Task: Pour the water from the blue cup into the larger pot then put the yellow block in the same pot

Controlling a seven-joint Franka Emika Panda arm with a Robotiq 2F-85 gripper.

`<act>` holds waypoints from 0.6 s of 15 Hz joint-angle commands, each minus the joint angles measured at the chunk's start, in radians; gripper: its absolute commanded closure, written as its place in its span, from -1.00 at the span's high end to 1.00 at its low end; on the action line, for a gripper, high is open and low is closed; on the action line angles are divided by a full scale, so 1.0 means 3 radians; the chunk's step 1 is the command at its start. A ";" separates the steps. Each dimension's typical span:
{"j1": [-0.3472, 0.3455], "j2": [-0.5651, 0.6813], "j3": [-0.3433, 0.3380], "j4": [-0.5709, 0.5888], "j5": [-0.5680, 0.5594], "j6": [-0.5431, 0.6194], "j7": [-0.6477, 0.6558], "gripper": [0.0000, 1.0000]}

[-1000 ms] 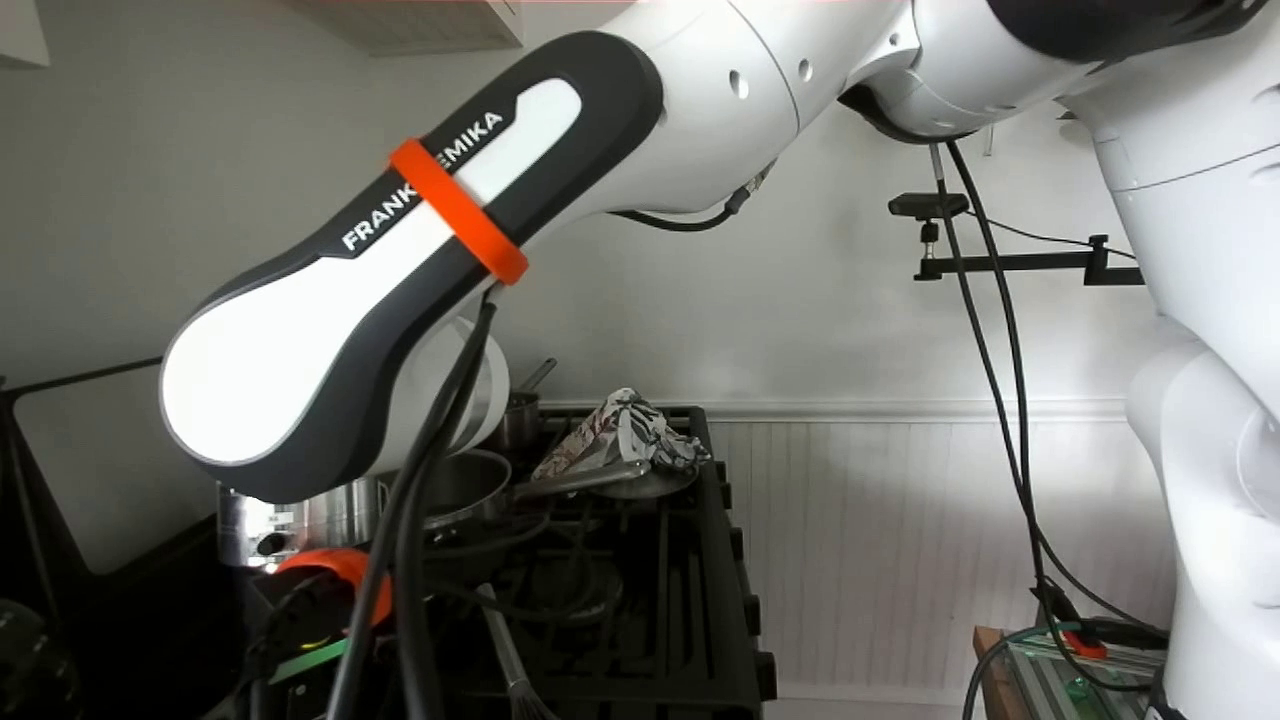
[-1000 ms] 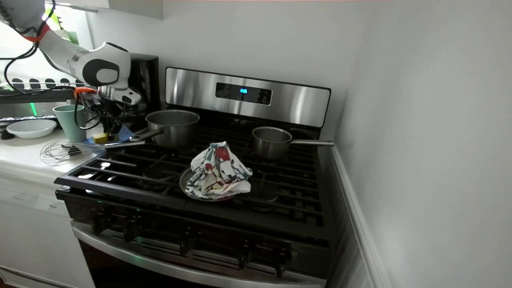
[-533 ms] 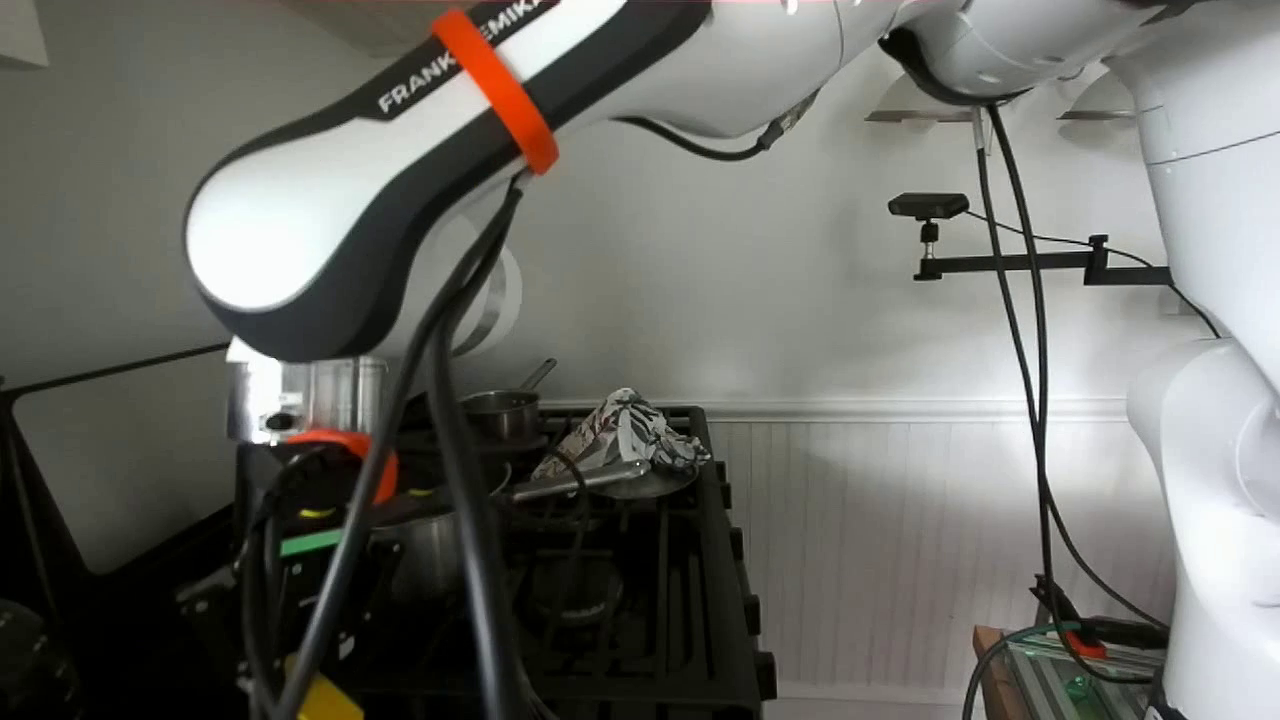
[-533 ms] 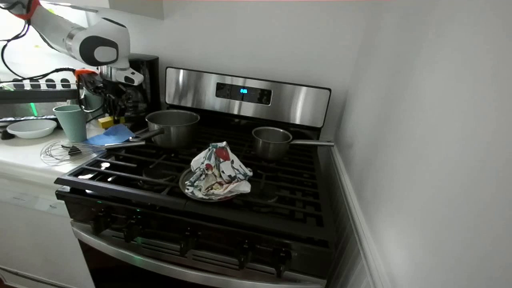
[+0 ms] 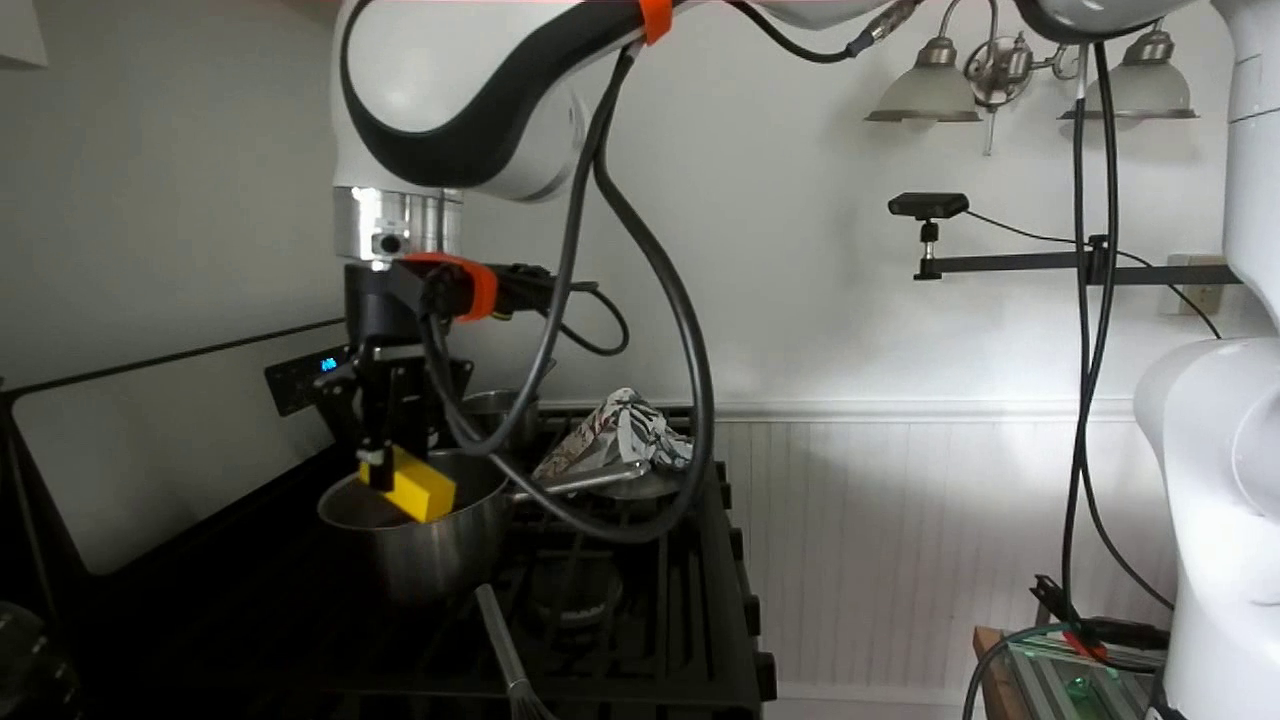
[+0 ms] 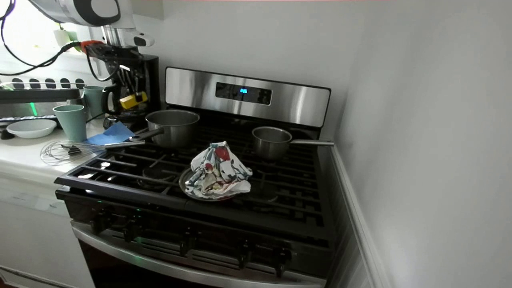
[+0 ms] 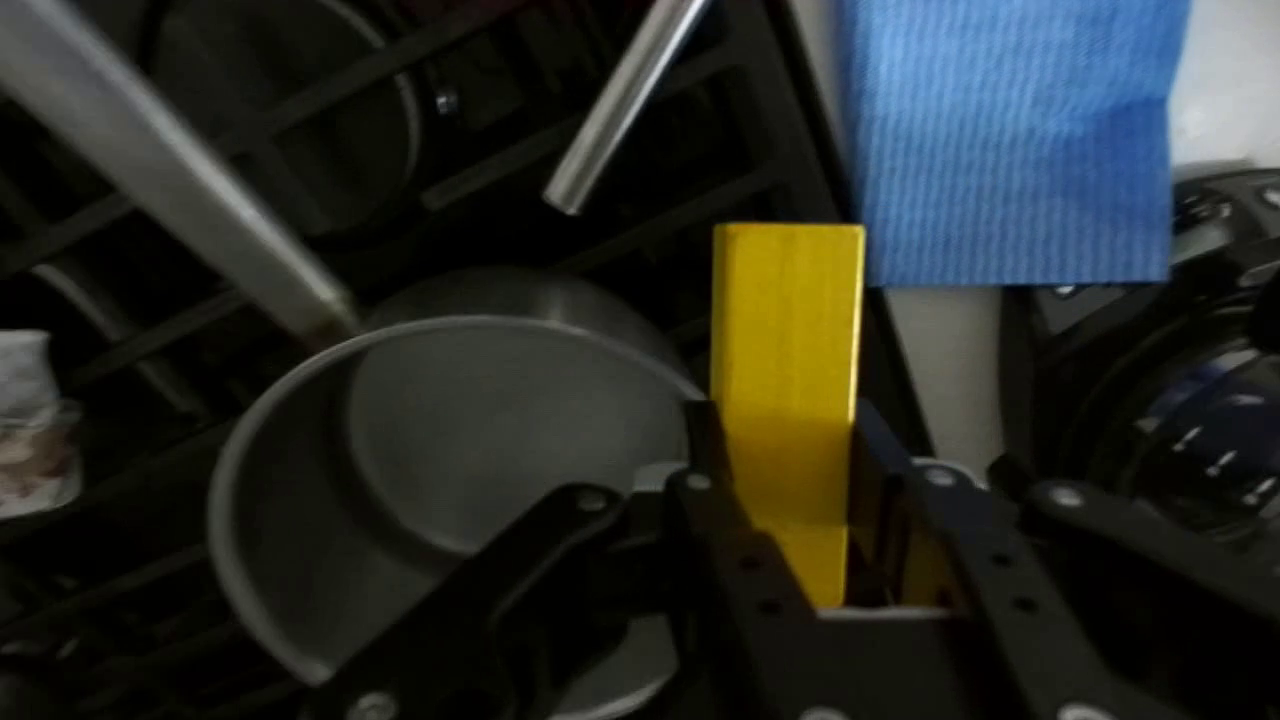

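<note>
Above rim level of larger pot [image 6: 173,134] and near it, tool [image 7: 787,430] gripped yellow block [image 7: 787,330] between two fingers. Pot stood upright on stove [image 6: 224,212]; blue cloth [image 7: 1015,150] lay on counter [image 6: 24,156], beside whisk [image 6: 110,146].

Stove [image 6: 248,220]: in an exterior view, the larger pot [image 6: 173,133] left, the smaller pot [image 6: 272,146] right.
Pan [image 6: 185,181]: before both pots, a cloth [image 6: 219,172] on it.
Bench [image 6: 24,152]: left of the stove, a whisk [image 6: 124,145] lying across both.
Gripper [image 7: 787,428]: block [image 7: 787,330] in it, right of the larger pot in the wrist view.
</note>
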 commanded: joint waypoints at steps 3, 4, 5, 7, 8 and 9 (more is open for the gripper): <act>-0.0213 -0.0122 -0.0125 -0.0060 -0.0484 0.0158 -0.0035 -0.84; -0.0200 -0.0095 -0.0085 -0.0001 -0.0347 0.0037 -0.0022 -0.37; -0.0227 -0.0091 -0.0104 -0.0002 -0.0387 0.0065 -0.0030 -0.37; -0.0242 -0.0087 -0.0115 -0.0005 -0.0411 0.0090 -0.0036 -0.37; -0.0239 -0.0087 -0.0113 -0.0005 -0.0414 0.0092 -0.0036 -0.37; -0.0236 -0.0087 -0.0111 -0.0005 -0.0415 0.0092 -0.0036 -0.37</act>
